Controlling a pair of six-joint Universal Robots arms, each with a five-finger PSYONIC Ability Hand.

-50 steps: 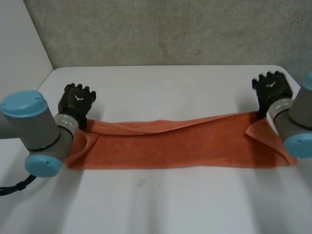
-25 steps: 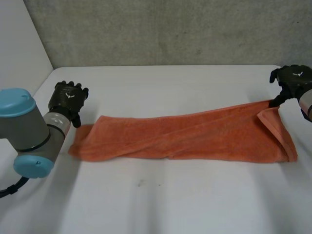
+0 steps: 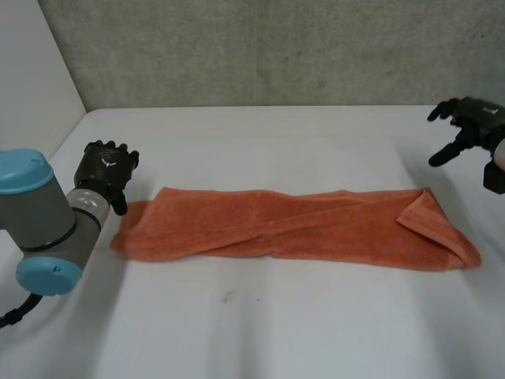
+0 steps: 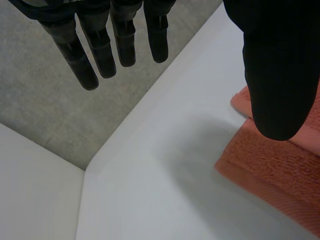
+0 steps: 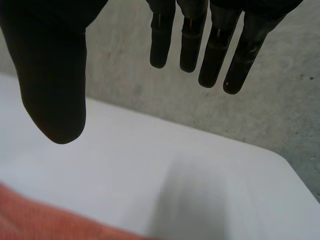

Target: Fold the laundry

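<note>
Presently my left hand (image 3: 106, 167) and right hand (image 3: 472, 120) are spread wide and empty. Left wrist view: orange towel (image 4: 270, 170) at my thumb tip. Head view: its whole length between my fingers, white table (image 3: 276, 332), grey wall (image 3: 260, 47) beyond.

Towel (image 4: 270, 170) partly behind left hand (image 4: 275, 60)

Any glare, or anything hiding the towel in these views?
Head view: no glare on the white table, orange towel unobstructed. Left wrist view: the left hand hides part of the towel's end with its thumb. Right wrist view: no glare either.
</note>
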